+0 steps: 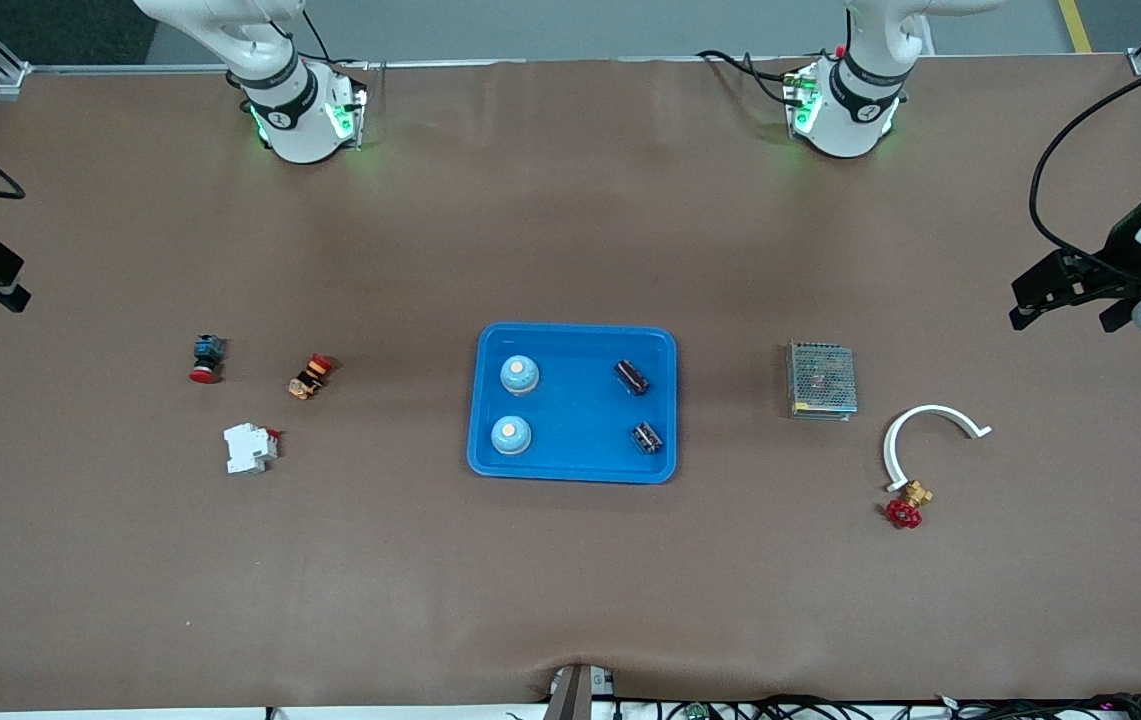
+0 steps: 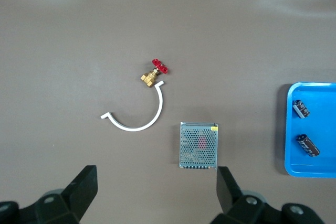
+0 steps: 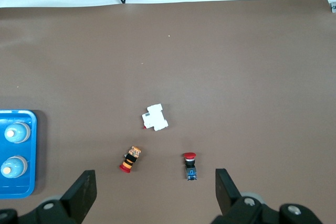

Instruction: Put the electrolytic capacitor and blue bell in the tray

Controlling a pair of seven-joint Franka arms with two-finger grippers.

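Tray's sitting mid-table with four things already in it

The blue tray (image 1: 573, 402) is lying flat at the table's (image 1: 570, 600) centre, holding two blue bells (image 1: 519, 375) toward the right arm's end and two electrolytic capacitors (image 1: 632, 377) toward the left arm's end, all inside the rim. Wide bare table is surrounding it; the mesh box (image 1: 820, 381), white curved piece (image 1: 895, 473) and red-handled valve (image 1: 908, 505) are lying well apart, as are the three small parts (image 1: 250, 448). The left end effector (image 2: 157, 192) and right end effector (image 3: 152, 195) are hanging high at the table's ends, fingers spread apart, gripping nothing.
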